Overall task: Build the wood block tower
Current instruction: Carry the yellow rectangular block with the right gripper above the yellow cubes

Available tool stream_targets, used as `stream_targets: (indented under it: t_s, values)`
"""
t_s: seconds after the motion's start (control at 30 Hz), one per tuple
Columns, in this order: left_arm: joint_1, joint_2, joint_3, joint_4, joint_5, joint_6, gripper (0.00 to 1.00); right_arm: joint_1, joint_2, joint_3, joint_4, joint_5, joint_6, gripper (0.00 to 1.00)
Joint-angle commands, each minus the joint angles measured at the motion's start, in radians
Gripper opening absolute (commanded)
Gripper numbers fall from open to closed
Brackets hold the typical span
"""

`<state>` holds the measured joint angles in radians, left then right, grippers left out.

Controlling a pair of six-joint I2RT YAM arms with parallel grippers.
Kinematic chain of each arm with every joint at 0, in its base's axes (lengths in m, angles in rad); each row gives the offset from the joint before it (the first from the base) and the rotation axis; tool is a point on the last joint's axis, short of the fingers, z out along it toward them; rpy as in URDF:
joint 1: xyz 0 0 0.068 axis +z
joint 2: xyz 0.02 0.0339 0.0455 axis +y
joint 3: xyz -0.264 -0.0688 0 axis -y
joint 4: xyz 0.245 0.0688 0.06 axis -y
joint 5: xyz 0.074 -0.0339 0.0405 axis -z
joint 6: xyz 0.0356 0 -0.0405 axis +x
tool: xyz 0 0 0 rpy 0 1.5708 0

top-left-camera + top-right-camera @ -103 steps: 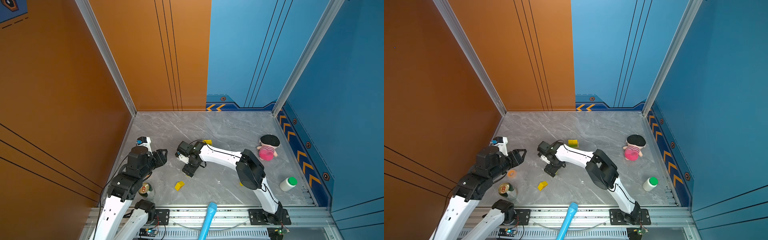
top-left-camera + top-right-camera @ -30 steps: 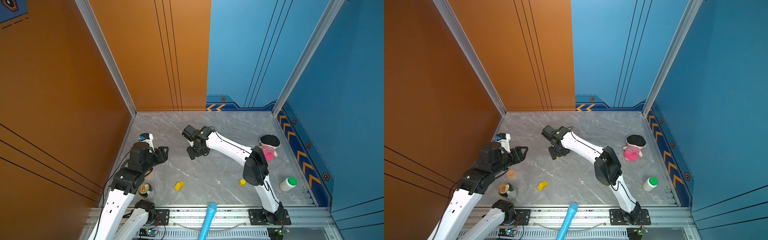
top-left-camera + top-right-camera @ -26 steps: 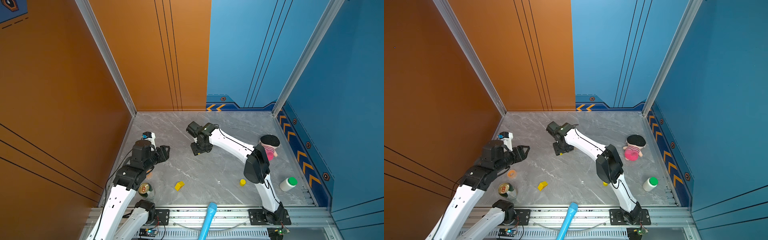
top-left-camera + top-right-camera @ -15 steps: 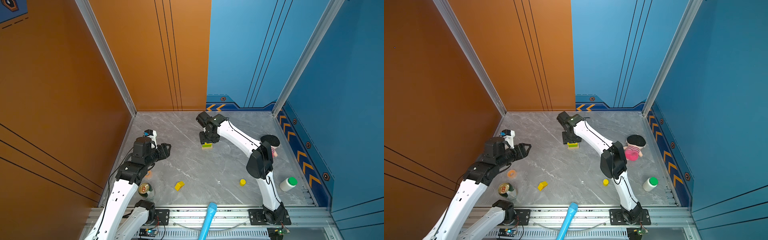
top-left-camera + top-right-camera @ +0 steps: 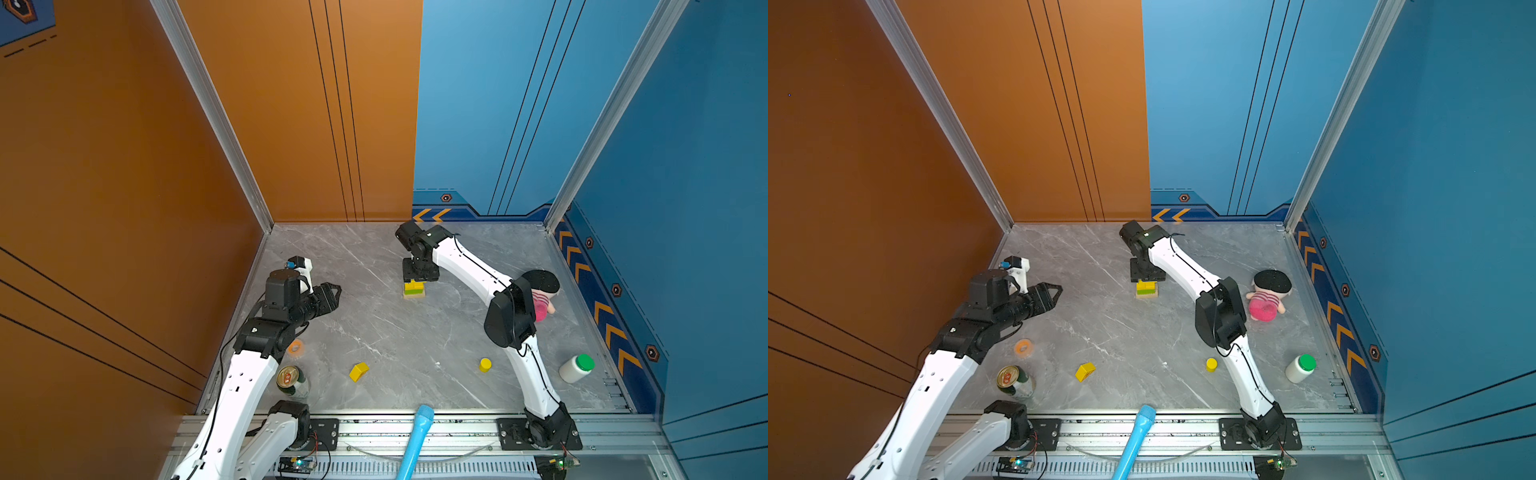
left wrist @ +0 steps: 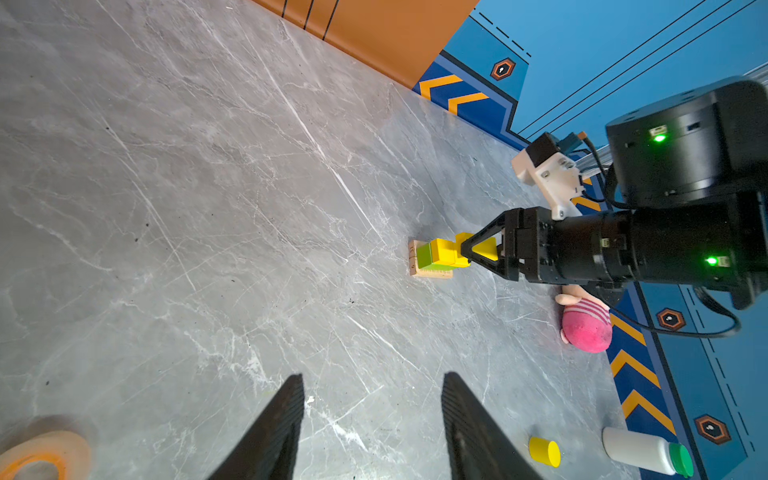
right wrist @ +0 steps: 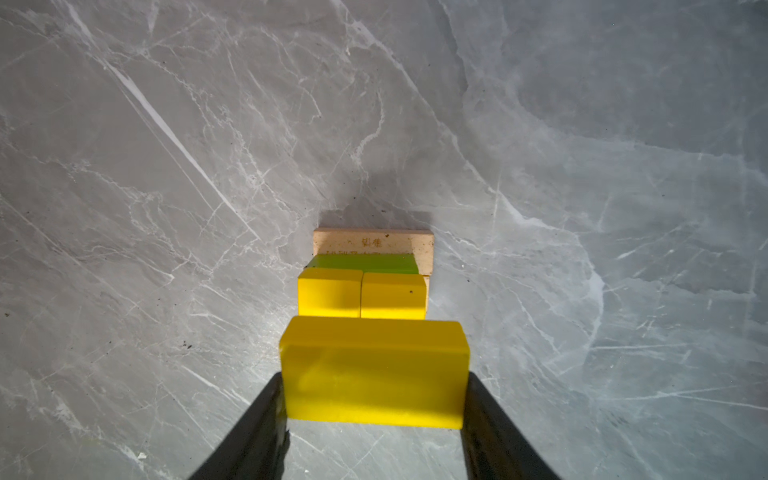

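The tower (image 5: pixel 413 289) (image 5: pixel 1146 289) stands mid-floor toward the back: tan planks (image 7: pixel 374 241), a green bar (image 7: pixel 361 263), and two yellow cubes (image 7: pixel 330 291) side by side. My right gripper (image 7: pixel 374 377) (image 5: pixel 419 274) points down over it, shut on a yellow bar (image 7: pixel 374 370) held by its ends just above the cubes. I cannot tell whether the bar touches them. My left gripper (image 6: pixel 374 375) (image 5: pixel 332 291) hovers open and empty to the tower's left. A yellow roof-shaped block (image 5: pixel 358 371) and a yellow cylinder (image 5: pixel 485 364) lie loose near the front.
A drink can (image 5: pixel 289 378) and an orange tape roll (image 5: pixel 1022 347) sit beside the left arm. A plush doll (image 5: pixel 1266 297) lies right of the right arm, and a white bottle with a green cap (image 5: pixel 575 368) stands at the front right. A blue tube (image 5: pixel 415 436) crosses the front rail.
My right arm has swung the yellow bar toward the back and right, stopping over the tower. My left arm has shifted slightly toward the back, still open.
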<state>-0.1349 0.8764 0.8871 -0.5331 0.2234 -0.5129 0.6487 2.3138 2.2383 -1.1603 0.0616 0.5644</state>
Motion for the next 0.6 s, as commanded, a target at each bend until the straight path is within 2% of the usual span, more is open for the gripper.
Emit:
stream_targets:
  t_s: [0.0,0.57]
  values:
    - [0.013,0.001,0.023,0.018,0.035,0.019,0.55,0.003,0.019,0.039,-0.021,0.02,0.026,0.53]
    - [0.02,0.006,0.019,0.022,0.046,0.021,0.56,0.002,0.049,0.043,0.005,0.013,0.041,0.57]
